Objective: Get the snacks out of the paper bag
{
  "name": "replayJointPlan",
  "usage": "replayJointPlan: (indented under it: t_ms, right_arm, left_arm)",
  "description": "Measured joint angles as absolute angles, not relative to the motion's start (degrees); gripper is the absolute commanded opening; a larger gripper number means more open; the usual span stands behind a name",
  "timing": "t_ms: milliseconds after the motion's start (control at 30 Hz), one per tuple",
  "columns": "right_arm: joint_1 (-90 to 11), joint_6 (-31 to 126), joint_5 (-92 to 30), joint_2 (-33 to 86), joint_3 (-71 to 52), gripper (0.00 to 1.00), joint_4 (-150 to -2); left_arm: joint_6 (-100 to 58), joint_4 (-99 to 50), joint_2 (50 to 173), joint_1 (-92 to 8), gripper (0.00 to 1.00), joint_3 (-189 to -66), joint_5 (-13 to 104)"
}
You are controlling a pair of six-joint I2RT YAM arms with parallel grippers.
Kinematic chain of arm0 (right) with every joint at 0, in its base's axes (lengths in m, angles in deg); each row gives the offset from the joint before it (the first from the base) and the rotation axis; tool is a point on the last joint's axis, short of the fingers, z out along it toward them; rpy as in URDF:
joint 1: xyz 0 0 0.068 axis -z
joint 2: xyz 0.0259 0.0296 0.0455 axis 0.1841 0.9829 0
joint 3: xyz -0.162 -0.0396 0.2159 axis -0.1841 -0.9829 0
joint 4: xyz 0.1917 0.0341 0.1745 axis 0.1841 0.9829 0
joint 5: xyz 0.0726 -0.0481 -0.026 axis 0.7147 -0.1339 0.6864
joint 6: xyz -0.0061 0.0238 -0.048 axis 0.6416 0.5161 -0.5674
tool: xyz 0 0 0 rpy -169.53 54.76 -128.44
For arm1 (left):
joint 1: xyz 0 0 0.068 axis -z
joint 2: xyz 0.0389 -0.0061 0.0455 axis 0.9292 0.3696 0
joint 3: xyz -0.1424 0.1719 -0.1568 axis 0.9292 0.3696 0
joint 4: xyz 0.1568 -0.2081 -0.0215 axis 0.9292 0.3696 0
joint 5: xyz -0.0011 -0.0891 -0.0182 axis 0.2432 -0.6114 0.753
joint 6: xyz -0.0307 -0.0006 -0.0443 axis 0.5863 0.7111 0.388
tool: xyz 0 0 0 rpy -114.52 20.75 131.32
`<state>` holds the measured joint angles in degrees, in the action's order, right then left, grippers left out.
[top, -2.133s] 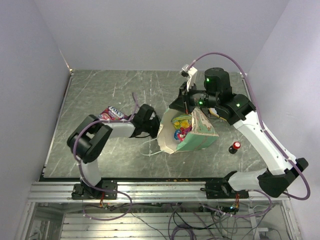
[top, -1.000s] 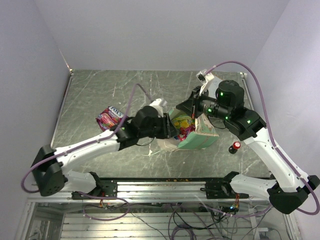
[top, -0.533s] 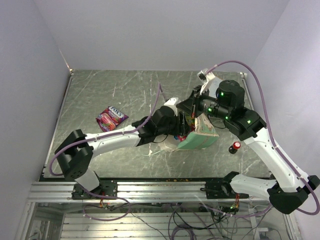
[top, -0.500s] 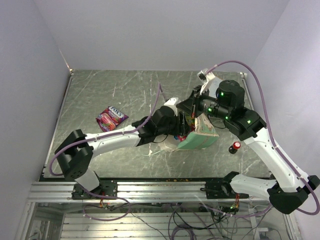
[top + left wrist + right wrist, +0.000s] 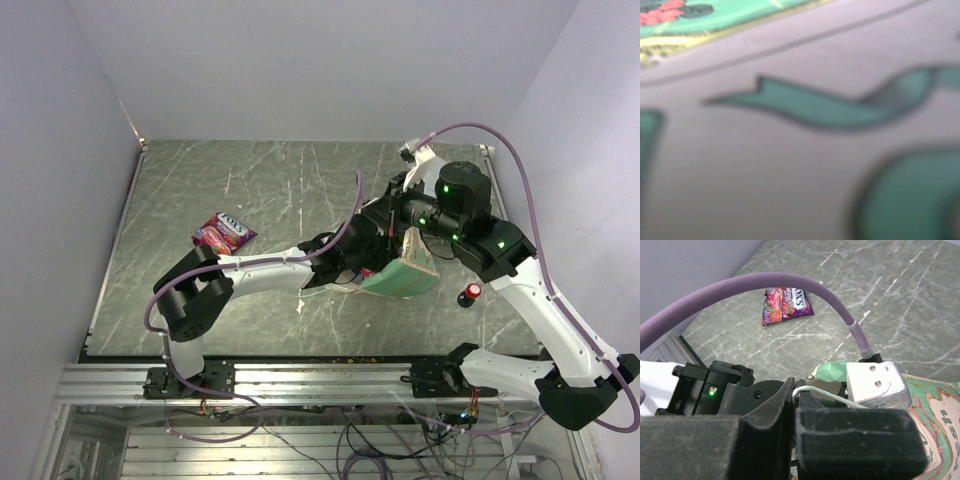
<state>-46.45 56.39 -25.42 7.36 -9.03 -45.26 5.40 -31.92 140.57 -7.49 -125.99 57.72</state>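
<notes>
The mint-green paper bag (image 5: 405, 278) is tipped on its side, mouth leftward, and the left claw (image 5: 358, 264) reaches in there; what it grips, I cannot tell. The right claw (image 5: 794, 400), above the bag, is pinched tight on its white string handle (image 5: 825, 395). One red-purple shiny packet (image 5: 223, 233) lies well left of the bag; those inside are uncountable.

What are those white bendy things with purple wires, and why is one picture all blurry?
They are two robot arms, seen from above in one picture. The other two pictures come from cameras on their wrists. The right gripper is shut on the white string handle of the mint-green paper bag. The left arm reaches into that bag, so its camera is too close: only green and mauve blur. One shiny red and purple snack packet lies on the grey marbled table.
</notes>
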Motion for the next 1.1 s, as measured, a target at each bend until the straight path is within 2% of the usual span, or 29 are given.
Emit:
replayJointPlan:
  t_ms: [233, 267, 800, 1100]
  right_arm:
    - [-46.5, 55.2, -25.4, 6.6, -9.0, 0.0, -45.8]
    - [-46.6, 55.2, -25.2, 6.4, -9.0, 0.0, -46.0]
    - [-46.7, 55.2, -25.2, 4.1, -9.5, 0.0, -46.5]
    - [-46.7, 55.0, -25.2, 4.0, -9.6, 0.0, -46.8]
  left_arm:
    - [4.6, -31.0, 138.2, -7.5, 0.08, -124.3, 57.2]
    - [4.6, -30.8, 137.2, -7.5, 0.07, -123.4, 57.3]
    - [4.7, -19.7, 117.8, -7.5, 0.07, -118.8, 62.8]
    - [5.2, -16.1, 113.0, -7.9, 0.07, -118.8, 63.2]
